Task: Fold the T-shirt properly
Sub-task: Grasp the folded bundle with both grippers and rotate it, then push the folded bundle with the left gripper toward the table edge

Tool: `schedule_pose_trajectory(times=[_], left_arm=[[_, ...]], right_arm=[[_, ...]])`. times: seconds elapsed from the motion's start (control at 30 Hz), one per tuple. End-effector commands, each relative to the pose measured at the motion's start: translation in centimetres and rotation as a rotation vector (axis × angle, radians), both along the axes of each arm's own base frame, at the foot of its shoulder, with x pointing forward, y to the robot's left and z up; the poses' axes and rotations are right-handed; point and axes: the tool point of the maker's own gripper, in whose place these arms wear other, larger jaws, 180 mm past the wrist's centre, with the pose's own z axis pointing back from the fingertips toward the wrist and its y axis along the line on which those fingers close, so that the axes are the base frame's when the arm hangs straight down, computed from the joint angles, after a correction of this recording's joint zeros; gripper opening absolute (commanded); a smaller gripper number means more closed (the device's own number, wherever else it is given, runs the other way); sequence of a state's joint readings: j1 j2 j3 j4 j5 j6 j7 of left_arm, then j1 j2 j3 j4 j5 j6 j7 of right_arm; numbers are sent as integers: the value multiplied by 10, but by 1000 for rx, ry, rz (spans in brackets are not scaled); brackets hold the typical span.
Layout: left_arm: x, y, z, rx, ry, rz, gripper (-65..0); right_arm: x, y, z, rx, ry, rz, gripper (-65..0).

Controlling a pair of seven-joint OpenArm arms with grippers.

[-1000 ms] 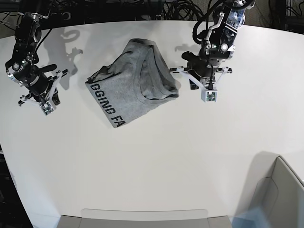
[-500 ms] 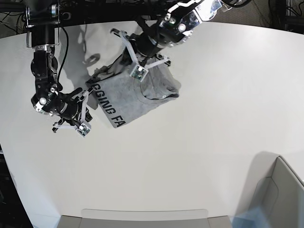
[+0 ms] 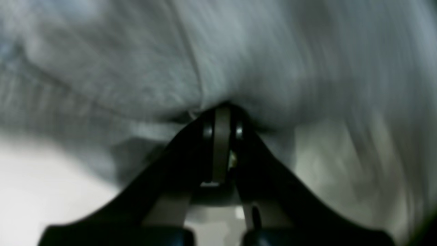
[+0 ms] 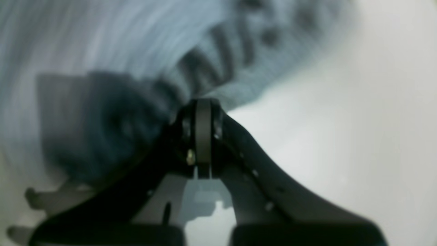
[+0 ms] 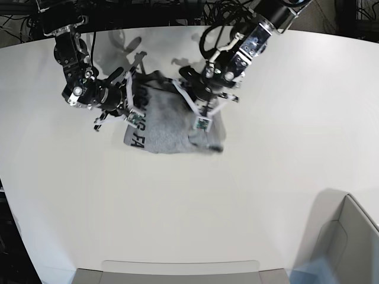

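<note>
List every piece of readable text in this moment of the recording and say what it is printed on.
"FA": black block letters on the T-shirt, at its edge beside the right claw in the base view; the letters before them are smeared and partly hidden by the claw.
Right wrist view: the same black lettering on the T-shirt, too blurred to read.
Left wrist view: no text, only grey cloth.

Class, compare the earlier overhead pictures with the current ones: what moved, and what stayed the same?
Both arms swung inward from the table's sides onto the heather-grey cotton T-shirt. The left claw and right claw, both shut, now hold its edges up off the table, and the shirt looks bunched smaller. The white table and the grey bin are unchanged.
</note>
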State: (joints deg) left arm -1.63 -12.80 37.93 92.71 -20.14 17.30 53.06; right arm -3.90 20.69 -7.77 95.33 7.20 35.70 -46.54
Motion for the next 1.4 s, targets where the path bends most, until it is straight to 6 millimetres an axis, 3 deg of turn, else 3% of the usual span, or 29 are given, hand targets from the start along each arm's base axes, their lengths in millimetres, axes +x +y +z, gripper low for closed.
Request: schedule_pose_trajectory(times=[0.0, 0.1, 0.17, 0.27, 0.33, 0.37, 0.47, 0.57, 0.63, 0.7, 0.8, 0.9, 1.0, 1.07, 1.13, 1.2, 1.37], left_arm=[[27, 30, 12, 32, -48, 84, -650], [83, 78, 33, 48, -131, 242, -650], [109, 100, 51, 42, -180, 314, -650], [127, 108, 85, 6, -267, 351, -650], [131, 104, 108, -25, -327, 349, -650], [127, 99, 110, -35, -336, 340, -650], [106, 73, 105, -98, -317, 324, -650], [73, 23, 95, -164, -267, 235, -650], [48, -17, 90, -198, -233, 135, -650], [25, -50, 82, -208, -197, 33, -650], [-10, -87, 61, -183, -126, -117, -650], [-21, -69, 21, -91, -38, -122, -650], [-16, -15, -13, 25, 16, -46, -650], [-8, 21, -15, 66, 9, 16, -650], [-1, 47, -3, 66, -21, 83, -650], [10, 64, 23, 39, -89, 136, -650], [18, 56, 76, -41, -207, 139, -650]], right_arm=[[-10, 13, 7, 28, -12, 50, -650], [-50, 39, 2, 51, 34, 145, -650], [-64, 50, 6, 70, 37, 181, -650], [-62, 52, 26, 94, -21, 172, -650], [-43, 35, 45, 94, -94, 96, -650], [-32, 25, 53, 94, -127, 53, -650], [11, -27, 78, 73, -235, -141, -650], [41, -93, 92, 43, -297, -346, -650], [49, -127, 94, 30, -309, -444, -650], [50, -148, 94, 7, -307, -487, -650], [43, -159, 84, -11, -274, -504, -650], [40, -163, 78, -20, -257, -508, -650], [35, -162, 75, -24, -245, -501, -650], [35, -162, 75, -24, -244, -502, -650], [34, -162, 74, -24, -241, -504, -650], [33, -161, 74, -24, -241, -500, -650], [33, -160, 73, -22, -239, -496, -650]])
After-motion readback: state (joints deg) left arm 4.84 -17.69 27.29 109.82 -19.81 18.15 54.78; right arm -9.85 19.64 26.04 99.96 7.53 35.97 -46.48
